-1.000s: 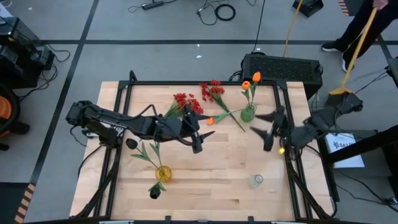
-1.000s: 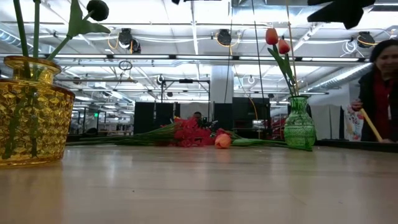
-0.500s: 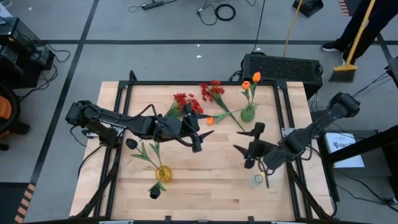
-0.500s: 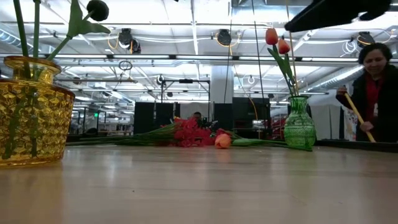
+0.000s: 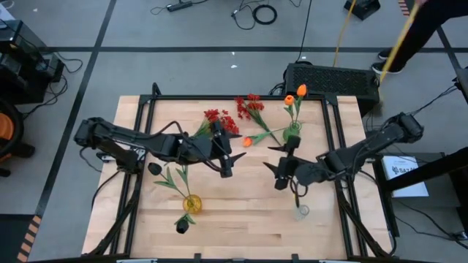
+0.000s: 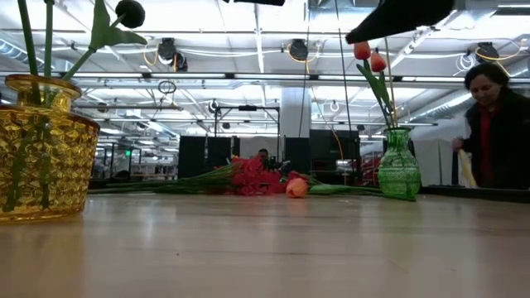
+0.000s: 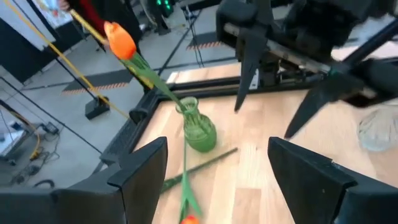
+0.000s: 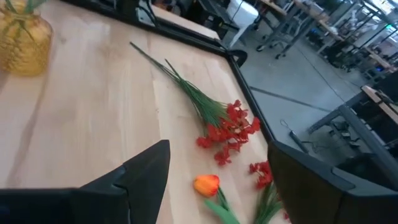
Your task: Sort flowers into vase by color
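Left tool (image 5: 225,150): held above mid-bench, just in front of the red clusters; fingers spread, nothing pinched.
Right tool (image 5: 281,162): held above the bench, near the green vase; fingers spread, nothing held; also seen in the left wrist view (image 7: 267,106).
Green vase (image 5: 292,132): stood at the far right part of the bench; two orange tulips (image 5: 296,93) are held in it, blooms up; seen upright in the low view (image 6: 398,165).
Loose orange tulip (image 5: 247,141): laid flat on the bench, between the red clusters and the green vase, stem pointed toward the vase.
Red clusters: two bunches laid flat at the far side of the bench, one (image 5: 221,120) just beside the left tool, one (image 5: 249,106) nearer the far edge.
Yellow vase (image 5: 192,203): stood at the near left of the bench; black tulips are held in it, one bloom (image 5: 154,169) leaned left, one (image 5: 181,228) hung toward the near edge.
Clear vase (image 5: 301,212): stood near right, nothing seen inside.
Bench (image 5: 248,212): light wood, dark frame.
Person (image 6: 495,124): seen beyond the bench on the right in the low view.
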{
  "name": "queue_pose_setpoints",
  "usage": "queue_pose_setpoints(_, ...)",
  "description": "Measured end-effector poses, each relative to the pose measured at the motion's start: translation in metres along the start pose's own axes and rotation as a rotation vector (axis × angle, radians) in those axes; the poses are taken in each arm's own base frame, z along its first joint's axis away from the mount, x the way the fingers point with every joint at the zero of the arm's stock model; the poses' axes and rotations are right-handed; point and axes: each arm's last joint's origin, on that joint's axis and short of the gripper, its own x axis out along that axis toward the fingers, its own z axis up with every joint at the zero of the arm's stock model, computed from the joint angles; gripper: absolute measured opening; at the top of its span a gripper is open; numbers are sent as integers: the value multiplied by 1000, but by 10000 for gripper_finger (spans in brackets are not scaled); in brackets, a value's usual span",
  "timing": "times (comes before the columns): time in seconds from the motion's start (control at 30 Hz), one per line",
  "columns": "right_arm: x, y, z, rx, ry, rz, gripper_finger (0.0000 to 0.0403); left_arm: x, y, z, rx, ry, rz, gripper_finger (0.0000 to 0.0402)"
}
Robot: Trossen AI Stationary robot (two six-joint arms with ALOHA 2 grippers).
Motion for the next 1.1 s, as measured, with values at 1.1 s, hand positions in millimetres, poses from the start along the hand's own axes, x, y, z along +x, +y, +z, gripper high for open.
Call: queue_pose_setpoints(1.1,141,-36,-15,-236,529,170,211,-3,128,-7,-63,75,-206,184)
